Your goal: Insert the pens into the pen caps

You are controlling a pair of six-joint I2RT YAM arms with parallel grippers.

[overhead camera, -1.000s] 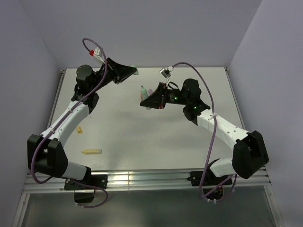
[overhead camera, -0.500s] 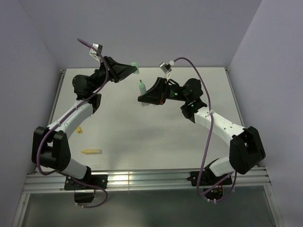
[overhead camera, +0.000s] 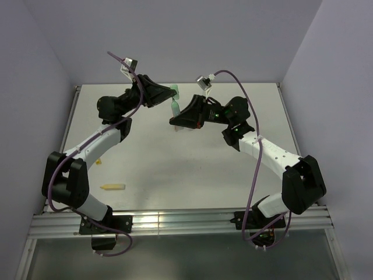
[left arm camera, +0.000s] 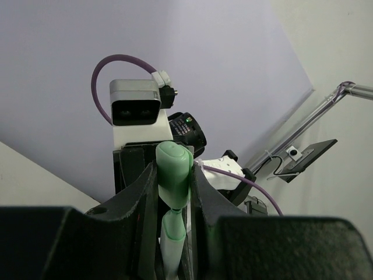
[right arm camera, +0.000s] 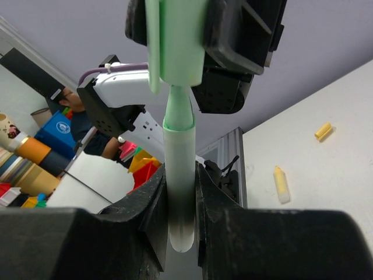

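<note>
My left gripper [overhead camera: 168,92] is shut on a mint green pen cap [overhead camera: 174,89], held in the air above the back of the table. My right gripper [overhead camera: 175,121] is shut on the mint green pen [overhead camera: 175,108], held upright just below the cap. In the left wrist view the cap [left arm camera: 173,170] sits between my fingers with the pen's tip [left arm camera: 172,230] at its open end. In the right wrist view the pen [right arm camera: 179,169] rises from my jaws and its tip meets the cap [right arm camera: 175,41]. I cannot tell how far the tip is inside.
A yellow pen [overhead camera: 112,186] lies at the front left of the table, and it also shows in the right wrist view [right arm camera: 281,184]. A small yellow cap [overhead camera: 98,160] lies left of it, seen too in the right wrist view [right arm camera: 322,130]. Purple cables loop above both wrists.
My left gripper has moved right with the green cap. My right gripper has raised the green pen. Cap and pen tip now meet.
</note>
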